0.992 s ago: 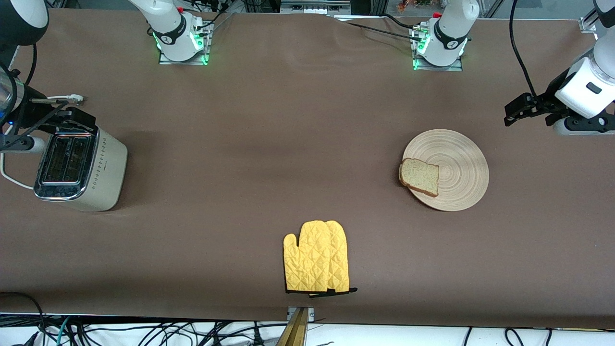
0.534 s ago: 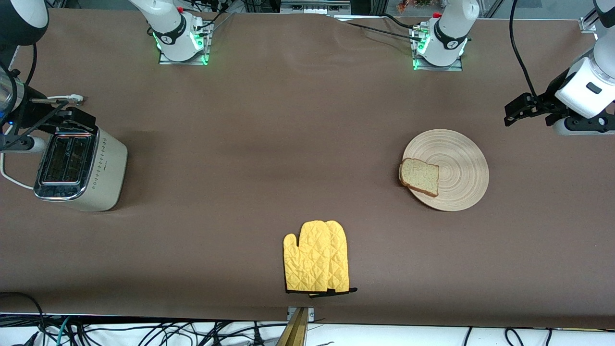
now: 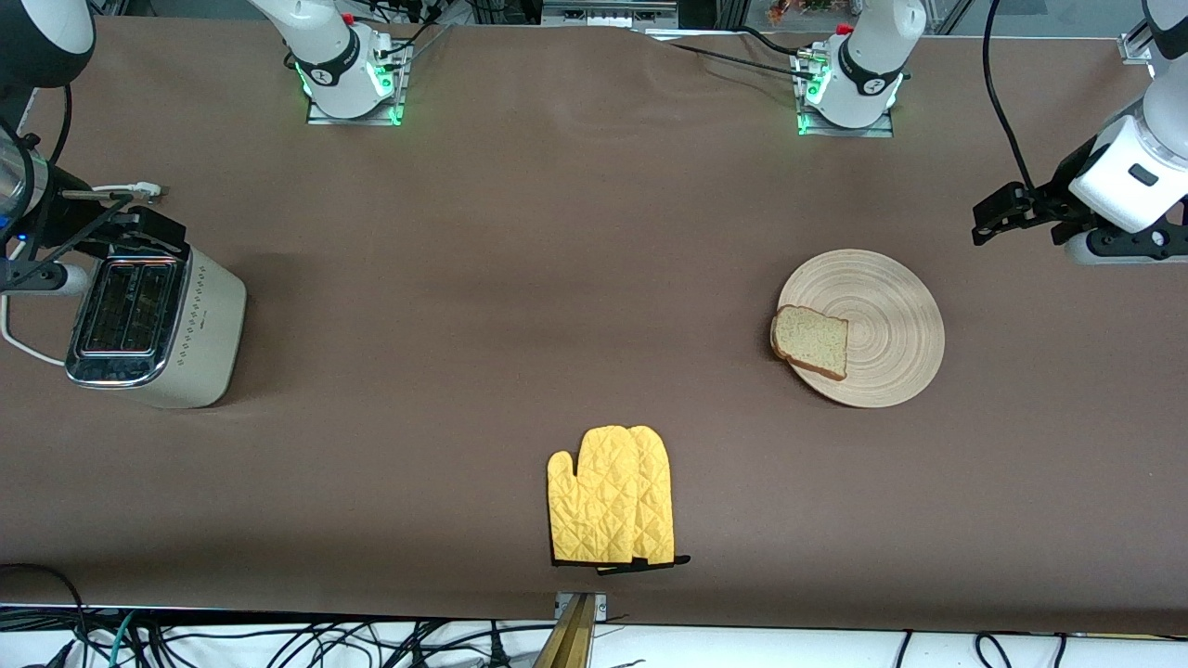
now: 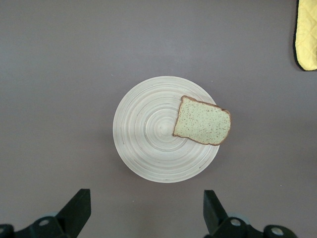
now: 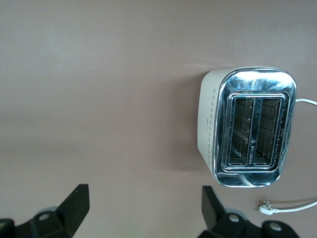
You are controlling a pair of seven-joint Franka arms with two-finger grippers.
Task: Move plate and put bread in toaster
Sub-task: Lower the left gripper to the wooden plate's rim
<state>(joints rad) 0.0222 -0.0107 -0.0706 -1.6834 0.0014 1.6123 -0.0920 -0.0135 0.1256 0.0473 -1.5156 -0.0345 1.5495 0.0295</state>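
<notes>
I see cream-beige 2-slot toaster (image 3: 153, 320) at the table's (image 3: 520, 278) right-arm edge, right gripper (image 5: 141, 210) spread above | yellow quilted mitt (image 3: 611, 494) at front edge | speckled bread slice (image 3: 810, 340) on round light-wood plate (image 3: 882, 325) | left gripper (image 4: 146, 213) spread, near left-arm edge.

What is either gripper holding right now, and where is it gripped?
Nothing. The left gripper hangs open over the table beside the plate; the right gripper hangs open near the toaster.
</notes>
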